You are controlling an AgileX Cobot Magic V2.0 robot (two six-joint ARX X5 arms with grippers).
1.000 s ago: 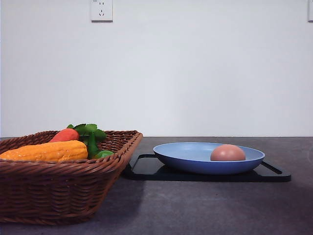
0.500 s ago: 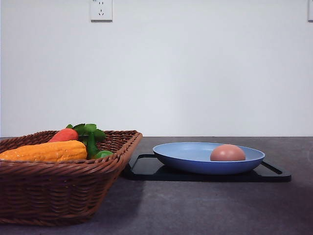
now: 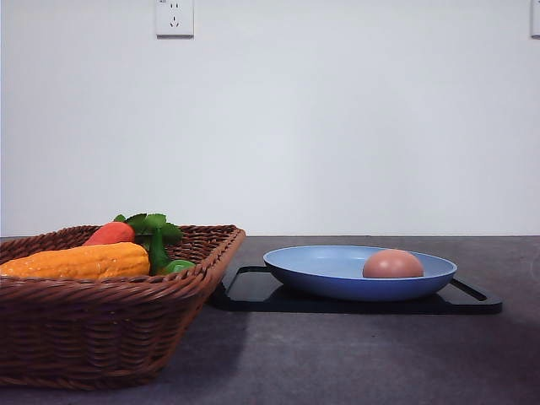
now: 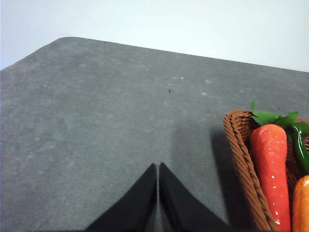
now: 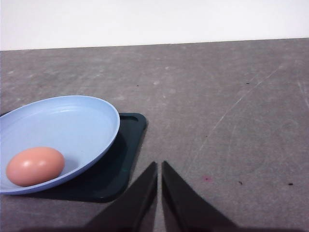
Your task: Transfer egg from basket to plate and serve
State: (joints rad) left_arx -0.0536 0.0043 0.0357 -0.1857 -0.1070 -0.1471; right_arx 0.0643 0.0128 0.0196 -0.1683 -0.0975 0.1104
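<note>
Both my pincers closed, holding nothing.
My left pincer (image 4: 158, 170) has its black fingers pressed together above the worktop (image 4: 96, 121); my right pincer (image 5: 160, 168) likewise.

So the egg (image 3: 392, 264) is sitting in the light blue plate (image 3: 325, 274), over toward its right side, and the plate's on a flat black tray (image 3: 253, 291) on the dark grey bench (image 3: 354, 354). Left of that is the wicker basket (image 3: 101, 333) with a carrot (image 3: 111, 234), its green leaves (image 3: 154, 225) and a long yellow-orange veggie (image 3: 80, 261) inside. Plain white wall behind, with a socket (image 3: 175, 17) up top.
</note>
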